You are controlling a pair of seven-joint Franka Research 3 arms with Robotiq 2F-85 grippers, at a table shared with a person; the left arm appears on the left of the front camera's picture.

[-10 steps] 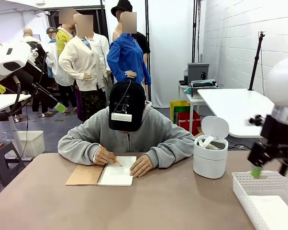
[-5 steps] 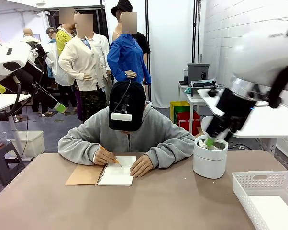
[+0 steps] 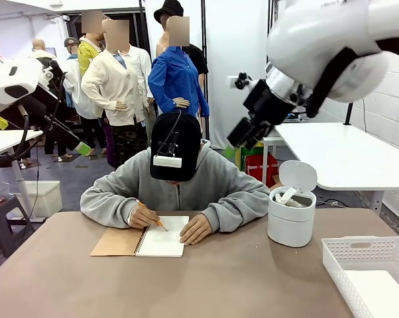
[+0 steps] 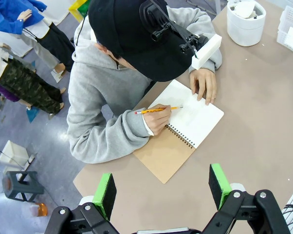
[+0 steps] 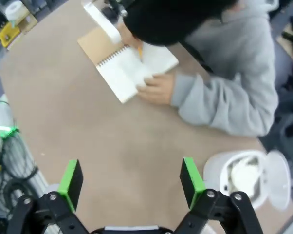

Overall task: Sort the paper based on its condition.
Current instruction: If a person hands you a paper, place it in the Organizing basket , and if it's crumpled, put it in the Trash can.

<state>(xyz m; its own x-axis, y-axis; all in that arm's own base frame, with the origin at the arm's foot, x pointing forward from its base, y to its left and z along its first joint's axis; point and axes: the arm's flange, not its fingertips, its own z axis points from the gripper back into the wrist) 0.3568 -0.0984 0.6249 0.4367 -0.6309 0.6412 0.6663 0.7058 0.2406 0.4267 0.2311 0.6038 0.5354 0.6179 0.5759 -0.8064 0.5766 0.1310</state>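
Both tools empty above the worktop while a person writes.

Front view: the right tool (image 3: pixel 241 136) hangs high above the person; crumpled paper (image 3: pixel 289 197) sits in the white bin (image 3: pixel 291 222), a flat sheet (image 3: pixel 380 291) in the white basket (image 3: pixel 365 255).
Left wrist view: the left tool (image 4: pixel 162 187) is spread wide short of the notebook (image 4: pixel 195 119) (pencil (image 4: pixel 156 110) in the person's hand).
Right wrist view: the right tool (image 5: pixel 131 184) is spread wide, the bin's paper (image 5: pixel 244 173) beside it.
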